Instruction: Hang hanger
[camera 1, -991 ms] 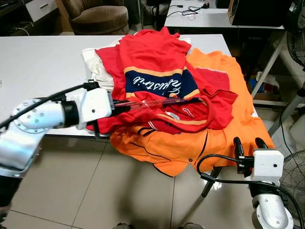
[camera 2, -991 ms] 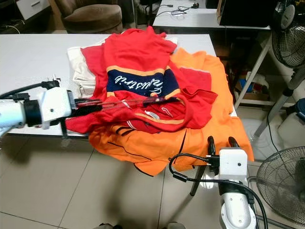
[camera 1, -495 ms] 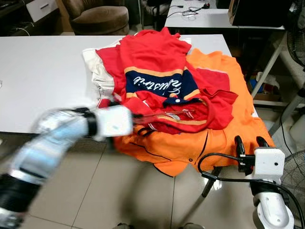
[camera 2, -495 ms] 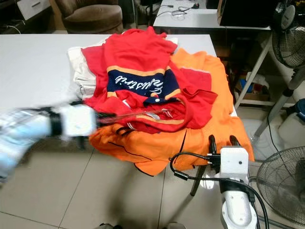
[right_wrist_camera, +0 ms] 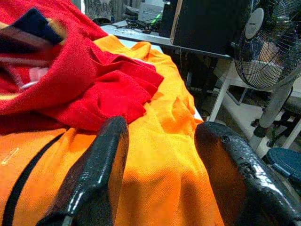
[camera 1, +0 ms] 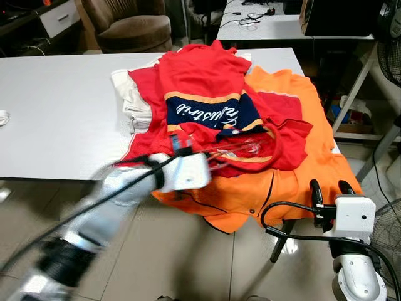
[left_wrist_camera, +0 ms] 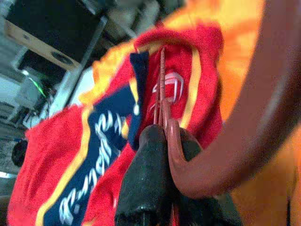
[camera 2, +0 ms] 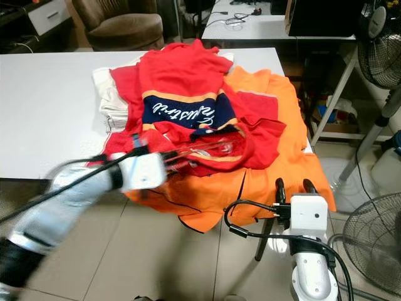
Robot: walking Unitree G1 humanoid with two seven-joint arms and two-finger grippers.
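Left tool point(left_wrist_camera: 162, 141): two black fingers clamped on one dark red hanger point(left_wrist_camera: 162, 89), seen close in the left wrist view. The hanger's long bar runs out from the fingers across the clothes; its curved part bends near the camera. In the head views the left arm is blurred, reaching in over the near edge of the white desk point(camera 1: 56, 106).

Right tool point(right_wrist_camera: 160, 141): fingers spread apart, nothing between them, held low off the desk's near right corner, just beside the hanging orange cloth.

Clothes on the desk, three counted:
- one red shirt point(camera 1: 207, 81) with a navy band and white lettering, on top
- one orange garment point(camera 1: 294, 150) beneath, draping over the desk edge
- one cream garment point(camera 1: 128, 94) at the left of the heap

Two fans at right. One brown armchair point(camera 1: 128, 22) behind the desk.
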